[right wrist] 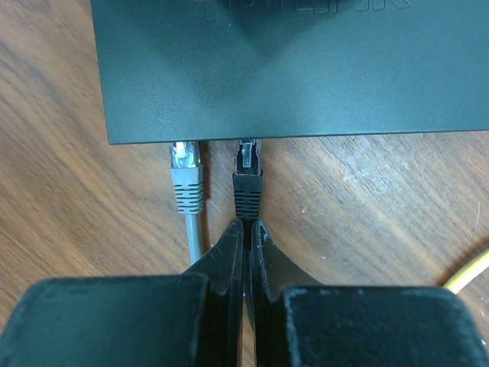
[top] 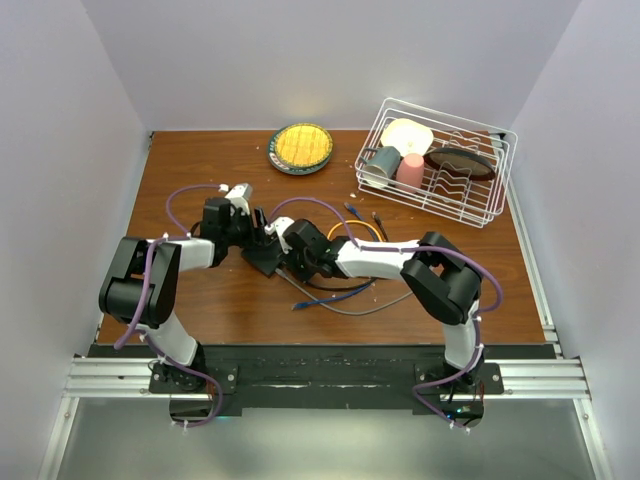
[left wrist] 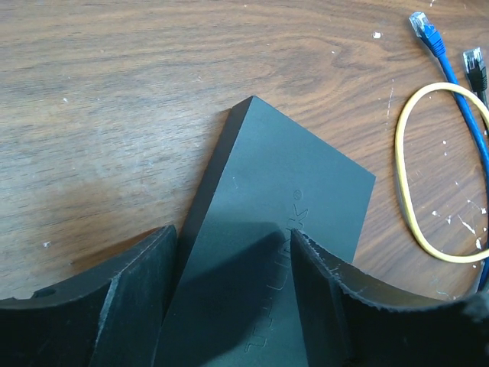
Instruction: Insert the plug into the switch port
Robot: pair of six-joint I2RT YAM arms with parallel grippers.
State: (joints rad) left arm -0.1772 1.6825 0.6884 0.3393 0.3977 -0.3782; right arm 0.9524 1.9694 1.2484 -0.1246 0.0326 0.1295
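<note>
Pinching the black plug (right wrist: 247, 180) at the back of its boot, my right pincer (right wrist: 244, 229) has its fingers pressed together. The plug points straight at the switch port (right wrist: 247, 142) on the near long edge of the black switch (right wrist: 306, 69). The plug's nose is at the port mouth, under the edge; how deep it sits I cannot tell. A grey plug (right wrist: 186, 180) sits in the neighbouring port just to the left, its cable running back beside my fingers.

My left pincer (left wrist: 231, 233) is spread, fingers astride the switch's other end. One finger is against the side edge and the other over the top face; I cannot tell if they touch it. The switch lies flat on the wooden table (left wrist: 114, 92), between both arms.

On the table beyond it are a yellow cable (left wrist: 405, 191) loop and a loose blue plug (left wrist: 420, 27). A dish rack (top: 500, 170) and a yellow-centred plate (top: 300, 147) are at the far side, well apart.
</note>
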